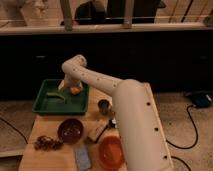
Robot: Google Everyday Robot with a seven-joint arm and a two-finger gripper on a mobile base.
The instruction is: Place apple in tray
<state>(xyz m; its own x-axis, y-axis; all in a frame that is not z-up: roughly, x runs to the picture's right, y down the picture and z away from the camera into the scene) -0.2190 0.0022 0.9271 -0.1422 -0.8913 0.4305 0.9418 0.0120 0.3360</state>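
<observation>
The green tray (47, 106) sits at the back left of the wooden table. The small orange-yellow apple (75, 90) is over the tray's back right part, right at my gripper (71, 88), which hangs from the white arm reaching in from the right. The apple rests in the tray and is not held. A curved yellow-green piece (56, 95) lies inside the tray to the left of the apple.
A dark maroon bowl (70, 130) stands in front of the tray. An orange bowl (111, 152) is at the front. A small dark cup (104, 106) stands right of the tray. A brown cluster (46, 143), a blue packet (82, 158) and a tan block (96, 132) lie near the front.
</observation>
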